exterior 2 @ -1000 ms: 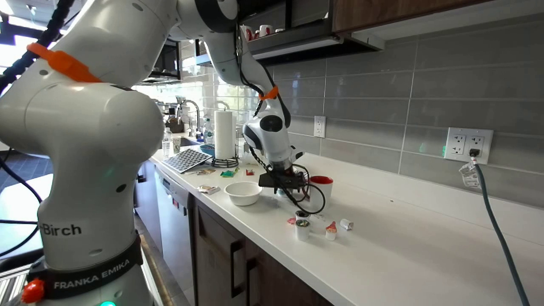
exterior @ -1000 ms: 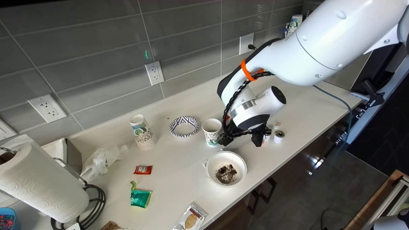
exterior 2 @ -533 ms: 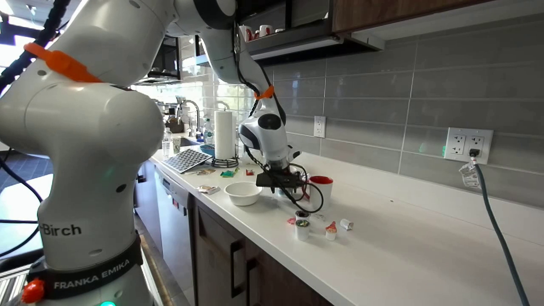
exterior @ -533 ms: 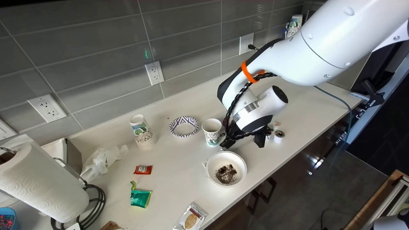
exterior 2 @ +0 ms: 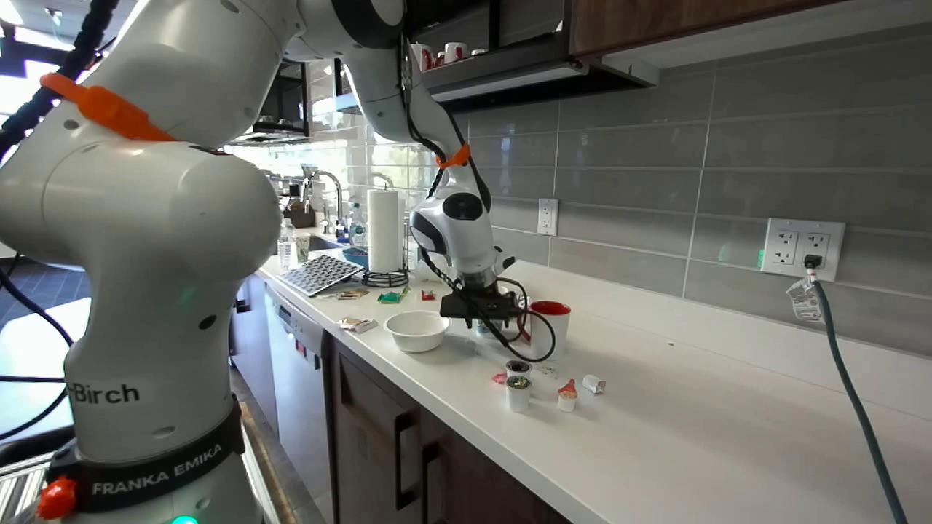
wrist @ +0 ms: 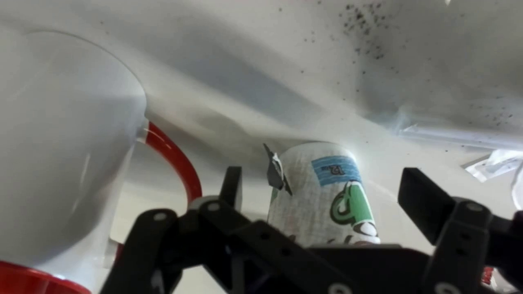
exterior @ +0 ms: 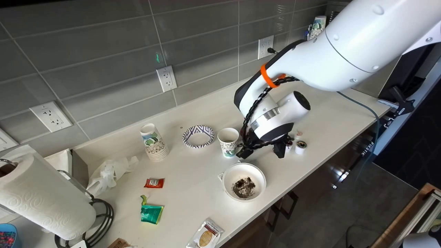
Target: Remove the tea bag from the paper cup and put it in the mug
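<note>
In the wrist view we find the gripper (wrist: 321, 181) spread wide and holding nothing, the paper cup (wrist: 314, 200) framed in its gap. We take the small dark tab (wrist: 274, 174) at the cup's side for the tea bag or its tag—we cannot tell which. We do best to pinch that tab alone, lightly, without squeezing the cup, then lift straight up before crossing to the mug (wrist: 69, 143). In an exterior view the arm (exterior: 344, 62) slopes over the counter (exterior: 193, 179), gripper pointing downward near the cup.
</note>
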### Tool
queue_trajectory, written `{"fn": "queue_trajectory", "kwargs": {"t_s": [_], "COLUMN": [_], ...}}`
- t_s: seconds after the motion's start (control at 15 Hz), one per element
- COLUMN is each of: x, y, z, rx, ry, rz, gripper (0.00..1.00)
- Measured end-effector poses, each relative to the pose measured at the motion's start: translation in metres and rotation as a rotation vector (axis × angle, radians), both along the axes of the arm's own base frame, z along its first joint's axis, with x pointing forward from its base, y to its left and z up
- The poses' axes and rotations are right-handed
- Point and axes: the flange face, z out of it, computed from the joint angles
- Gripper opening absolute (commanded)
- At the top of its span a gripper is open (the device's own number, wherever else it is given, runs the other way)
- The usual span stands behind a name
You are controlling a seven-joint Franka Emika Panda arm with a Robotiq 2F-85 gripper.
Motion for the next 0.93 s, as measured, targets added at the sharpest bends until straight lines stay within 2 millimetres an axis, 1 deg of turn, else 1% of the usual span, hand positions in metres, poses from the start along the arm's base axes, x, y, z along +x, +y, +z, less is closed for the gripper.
{"fn": "queue_trajectory", "kwargs": {"t_s": [0.07, 0.13, 0.2, 0.27, 0.4, 0.47, 0.53, 0.73, 0.87, 0.93], "x": [-0.0001, -0.0001, -0.0002, -0.0002, -0.0002, -0.0002, -0.0002, -0.0003, -0.0003, -0.0003], "y": [-0.0001, -0.0001, -0.0001, -0.0002, -0.0002, -0.0002, -0.0002, -0.0005, -0.0007, -0.0009], "z": [-0.0003, -0.0005, -0.0007, -0.0008, -0.0008, -0.0009, -0.001, -0.0014, -0.0017, -0.0018], "rx": [0.0, -0.001, -0.001, -0.001, -0.001, -0.001, -0.001, -0.002, -0.002, -0.002], "ry": [0.001, 0.001, 0.001, 0.001, 0.001, 0.001, 0.002, 0.002, 0.003, 0.003], "rz": [0.0, 0.0, 0.0, 0.0, 0.0, 0.0, 0.0, 0.0, -0.001, -0.001], "gripper": [0.79, 0.75, 0.76, 0.69, 0.69, 0.65, 0.68, 0.67, 0.63, 0.64]}}
